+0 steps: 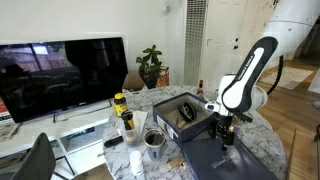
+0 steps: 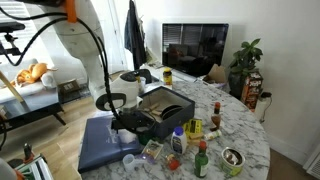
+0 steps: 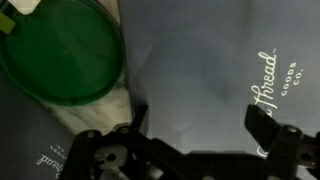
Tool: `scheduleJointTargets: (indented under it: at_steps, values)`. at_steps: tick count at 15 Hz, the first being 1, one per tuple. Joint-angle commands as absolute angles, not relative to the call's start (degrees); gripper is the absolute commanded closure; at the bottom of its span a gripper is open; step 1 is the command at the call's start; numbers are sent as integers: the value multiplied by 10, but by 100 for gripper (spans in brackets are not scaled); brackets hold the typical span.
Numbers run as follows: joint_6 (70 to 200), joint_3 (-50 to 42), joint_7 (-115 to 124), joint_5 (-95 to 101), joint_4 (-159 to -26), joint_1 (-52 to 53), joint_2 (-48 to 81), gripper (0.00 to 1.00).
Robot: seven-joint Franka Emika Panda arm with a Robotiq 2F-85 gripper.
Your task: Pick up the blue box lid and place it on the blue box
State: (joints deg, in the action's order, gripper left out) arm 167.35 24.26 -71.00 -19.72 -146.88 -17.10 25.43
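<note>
The blue box lid (image 3: pixel 200 60) lies flat on the marble table, with pale script lettering at its right side in the wrist view. It shows in both exterior views (image 1: pixel 226 160) (image 2: pixel 100 148) at the table's near edge. The blue box (image 1: pixel 183 110) (image 2: pixel 165 108) stands open beside it, dark items in its lighter interior. My gripper (image 3: pixel 200 122) is open, its fingers spread wide just above the lid's top. It points straight down over the lid in both exterior views (image 1: pixel 226 138) (image 2: pixel 118 126). Nothing is held.
A round green disc (image 3: pixel 58 55) lies by the lid's corner. Bottles (image 2: pixel 195 132), a metal cup (image 1: pixel 155 140) and a tin (image 2: pixel 232 160) crowd the table beside the box. A TV (image 1: pixel 60 75) and a plant (image 1: pixel 150 65) stand behind.
</note>
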Motion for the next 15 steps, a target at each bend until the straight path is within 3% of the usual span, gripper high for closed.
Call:
scheduleJointTargets:
  at_steps: [1, 15]
  values:
    - [1682, 257, -713, -180, -1477, -204, 253, 0]
    - [1658, 233, -701, -135, -1438, -208, 285, 0]
